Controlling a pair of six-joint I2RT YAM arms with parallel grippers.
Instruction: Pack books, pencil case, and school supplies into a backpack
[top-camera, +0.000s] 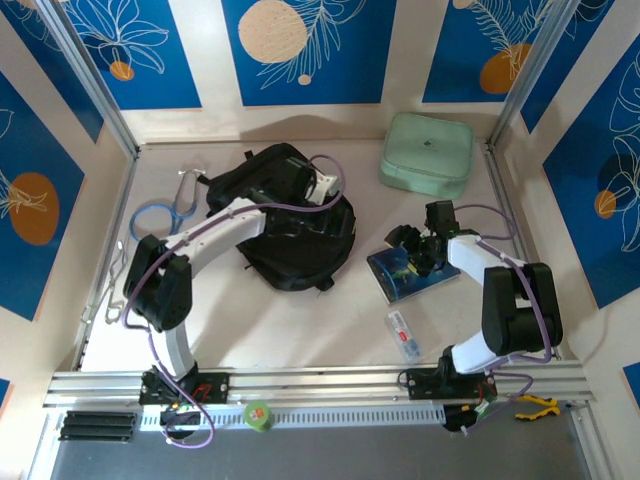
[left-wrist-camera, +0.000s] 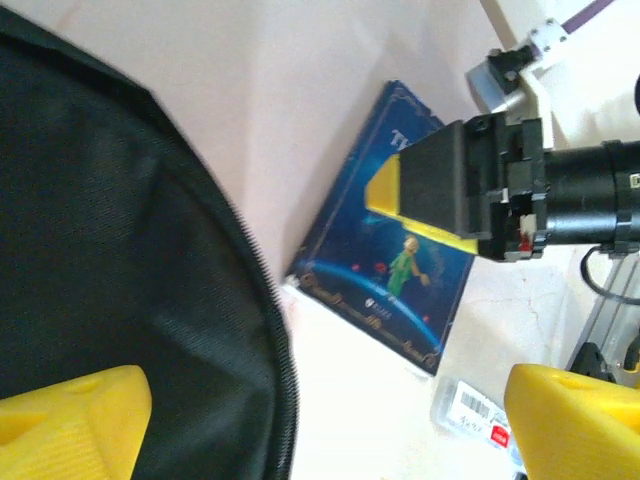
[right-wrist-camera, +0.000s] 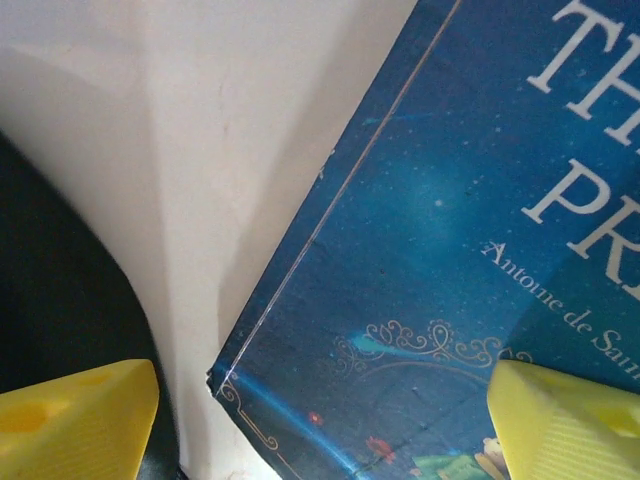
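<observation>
1. The backpack (top-camera: 295, 230) is the biggest thing. It is black and soft and lies on the desk (top-camera: 300, 320). The left tool (left-wrist-camera: 325, 420) hangs over the backpack's edge with its fingers apart, holding nothing. I think it should grab the edge and hold the bag's mouth wide.
2. The blue book (top-camera: 405, 275) lies flat on the desk just beside the backpack, on the right arm's side. It is thin, so I think the best way is to pinch it at the corner nearest the backpack. Then tip it up a little before lifting.
3. The right tool (right-wrist-camera: 320, 420) is just above that corner, fingers apart, clamped on nothing. One finger is over the cover. The other is over the gap between the book and the backpack. So the book's edge sits between the fingers.
4. The pencil case (top-camera: 403, 335) is small. It lies farther from the backpack than the book does, toward the arm bases. It can wait.
</observation>
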